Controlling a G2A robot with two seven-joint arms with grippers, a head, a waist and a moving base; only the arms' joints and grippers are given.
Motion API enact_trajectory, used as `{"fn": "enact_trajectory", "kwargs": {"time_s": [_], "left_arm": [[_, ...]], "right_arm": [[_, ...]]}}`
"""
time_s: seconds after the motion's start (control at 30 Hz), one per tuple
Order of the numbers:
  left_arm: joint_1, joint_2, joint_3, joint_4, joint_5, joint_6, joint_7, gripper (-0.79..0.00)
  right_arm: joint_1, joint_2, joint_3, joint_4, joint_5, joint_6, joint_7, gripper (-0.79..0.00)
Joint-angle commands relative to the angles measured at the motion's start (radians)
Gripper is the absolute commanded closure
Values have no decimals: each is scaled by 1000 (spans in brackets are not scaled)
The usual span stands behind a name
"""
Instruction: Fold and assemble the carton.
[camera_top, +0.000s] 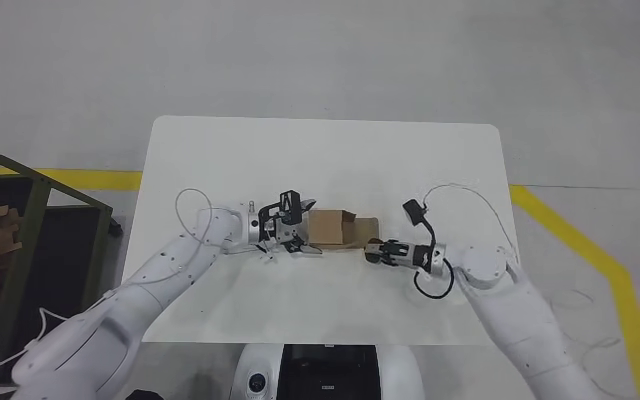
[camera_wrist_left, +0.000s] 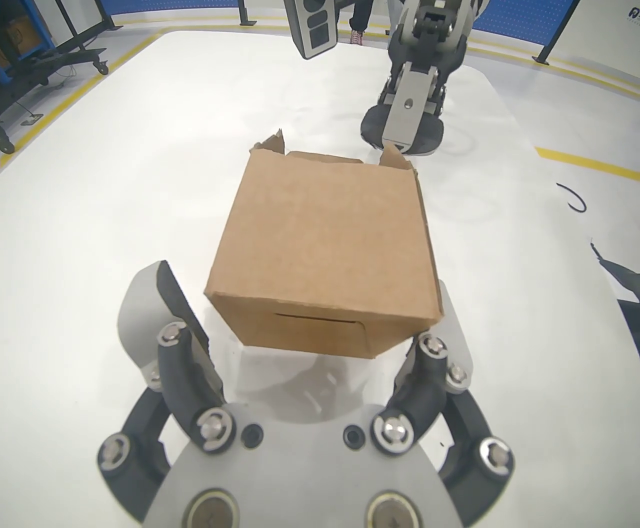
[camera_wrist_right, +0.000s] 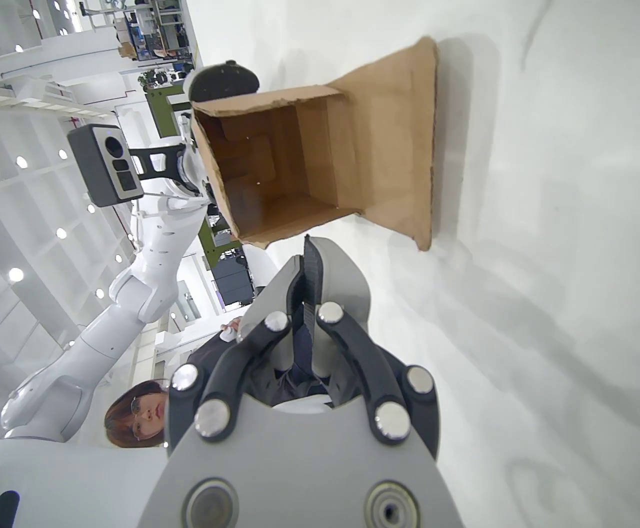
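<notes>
Left end effector (camera_wrist_left: 305, 300) sat right up front, fingers spread wide, and the carton (camera_wrist_left: 325, 240) had its closed end parked between them. One finger looked to be brushing the box's corner and the other stood clear of it, so nothing was clamped. The carton itself lay on its side in the middle of the counter (camera_top: 400, 150), tuck tab (camera_wrist_left: 320, 320) already seated in that near end, open mouth turned toward the other arm. Over there the right end effector (camera_wrist_right: 306, 260) had its fingers pressed together on nothing at all, tip just beside the rim of the mouth, not clearly touching. Long lid flap (camera_wrist_right: 395, 150) was stretched flat on the counter, and two small ear flaps (camera_wrist_left: 274, 145) poked out past the rim. By my reading, one end was done and the job in hand was closing the open one. The next move would call for that shut tip to nudge the ears inward, then sweep the lid flap over and tuck it, while the left fingers closed in to brace the box against sliding.
</notes>
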Motion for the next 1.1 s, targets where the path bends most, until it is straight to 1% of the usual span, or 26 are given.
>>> {"fn": "enact_trajectory", "kwargs": {"time_s": [0.0, 0.17, 0.4, 0.73, 1.07], "left_arm": [[0, -2, -1, 4, 4, -1, 1, -785], [-2, -8, -1, 8, 13, -8, 2, -785], [-4, -14, -5, 15, 20, -19, 5, -785], [-13, -21, -9, 27, 40, -45, 1, -785], [-17, -26, -10, 25, 63, -66, 1, -785]], "right_arm": [[10, -6, -13, 16, 29, -11, -17, 0], [49, -27, -60, 64, 80, -44, -54, 0], [117, -54, -125, 140, 120, -76, -55, 0], [224, -93, -218, 256, 113, -146, 1, 0], [275, -118, -256, 324, 131, -206, 19, 0]]}}
